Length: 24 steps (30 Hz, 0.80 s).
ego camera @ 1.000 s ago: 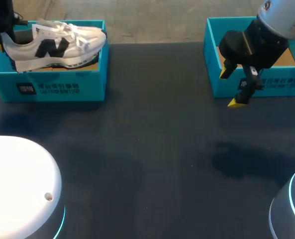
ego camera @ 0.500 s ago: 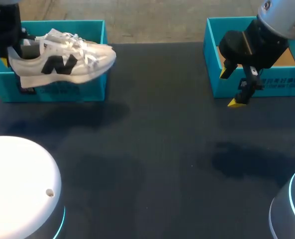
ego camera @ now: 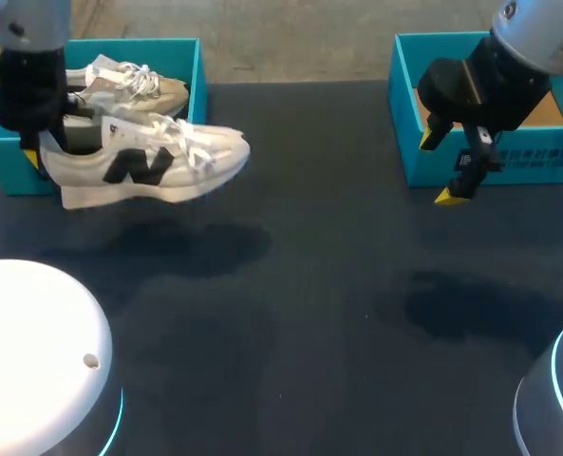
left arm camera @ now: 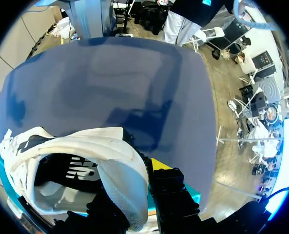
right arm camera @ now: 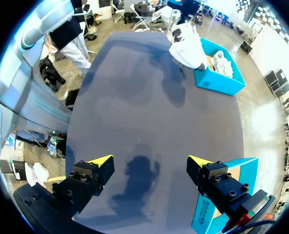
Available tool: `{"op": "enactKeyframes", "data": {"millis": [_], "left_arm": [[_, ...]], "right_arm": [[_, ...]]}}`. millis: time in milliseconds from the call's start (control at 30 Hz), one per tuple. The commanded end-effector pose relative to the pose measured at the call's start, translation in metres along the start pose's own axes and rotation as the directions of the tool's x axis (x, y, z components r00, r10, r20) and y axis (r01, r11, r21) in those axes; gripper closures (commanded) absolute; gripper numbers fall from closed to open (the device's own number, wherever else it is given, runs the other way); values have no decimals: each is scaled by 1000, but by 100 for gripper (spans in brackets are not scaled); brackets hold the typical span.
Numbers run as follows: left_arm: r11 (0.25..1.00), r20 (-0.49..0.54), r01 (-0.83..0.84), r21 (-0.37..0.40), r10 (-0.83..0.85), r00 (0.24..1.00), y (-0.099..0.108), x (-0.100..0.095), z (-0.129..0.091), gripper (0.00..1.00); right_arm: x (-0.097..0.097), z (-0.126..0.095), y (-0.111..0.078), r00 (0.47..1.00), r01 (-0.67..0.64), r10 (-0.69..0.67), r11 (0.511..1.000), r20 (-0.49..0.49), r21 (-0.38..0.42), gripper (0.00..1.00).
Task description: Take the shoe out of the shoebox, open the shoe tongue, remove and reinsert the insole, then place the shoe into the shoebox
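A white sneaker with a dark logo (ego camera: 148, 161) hangs in the air just in front of the left teal shoebox (ego camera: 198, 76), toe pointing right. My left gripper (ego camera: 36, 144) is shut on its heel. In the left wrist view the sneaker (left arm camera: 86, 156) fills the space ahead of the gripper (left arm camera: 134, 195), whose fingers pinch the heel collar, one inside and one outside. A second sneaker (ego camera: 134, 84) lies in that box. My right gripper (ego camera: 440, 169) hovers open and empty in front of the right teal shoebox (ego camera: 509, 161). The right wrist view shows the gripper (right arm camera: 149, 168) open, with the sneaker (right arm camera: 185, 46) far across the table.
The dark tabletop (ego camera: 309, 313) stretches between the two boxes. My arms' white bases sit at the near left (ego camera: 34, 351) and near right (ego camera: 556, 399) corners. The right shoebox (right arm camera: 222, 214) lies right beside my right gripper's finger.
My left gripper has lifted the sneaker out of the left box and carried it forward and to the right. This uncovered the second sneaker in the box. The right arm has not moved.
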State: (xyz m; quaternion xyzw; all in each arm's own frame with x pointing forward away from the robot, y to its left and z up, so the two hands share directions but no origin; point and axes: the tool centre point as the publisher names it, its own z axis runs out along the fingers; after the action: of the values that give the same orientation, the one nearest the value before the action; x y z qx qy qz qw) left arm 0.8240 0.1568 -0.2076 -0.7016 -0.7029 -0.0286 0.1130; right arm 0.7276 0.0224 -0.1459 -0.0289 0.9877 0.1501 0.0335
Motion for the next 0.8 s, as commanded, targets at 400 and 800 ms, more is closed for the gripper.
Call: {"op": "enactKeyframes", "data": {"millis": [400,800], "left_arm": [[997,-55,-27,-66,23,998,-57,-58,10,100],[995,-77,-68,-68,63,995,-88,-78,29,100]], "right_arm": [[-1,1,1,1000,-1,1,1000,-2,3,0],[-1,1,1,1000,-1,1,1000,-2,3,0]]}}
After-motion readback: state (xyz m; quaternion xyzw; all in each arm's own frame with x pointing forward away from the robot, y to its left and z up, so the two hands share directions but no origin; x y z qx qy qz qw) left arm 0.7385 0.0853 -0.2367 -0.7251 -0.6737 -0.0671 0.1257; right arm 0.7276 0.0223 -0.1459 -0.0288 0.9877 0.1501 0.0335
